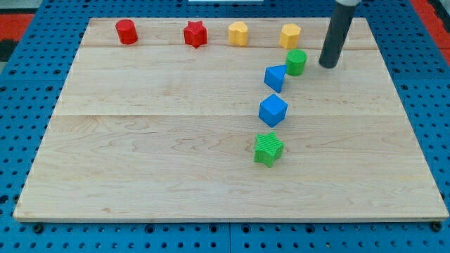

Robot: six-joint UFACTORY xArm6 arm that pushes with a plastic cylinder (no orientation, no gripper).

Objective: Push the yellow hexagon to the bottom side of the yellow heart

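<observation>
Closest to the view's bottom sits the green star on the worktop. Above it come the blue cube, then a blue wedge-like block touching the green cylinder. Up by the view's top edge sit the yellow heart and the yellow hexagon.

There are no jaws here, only a rod holding nothing. My tip is below and to the right of the hexagon, so the hexagon lies up-left. The rod is upright.

rod: upper end cut off by view's top | pegboard: cropped at all edges
</observation>
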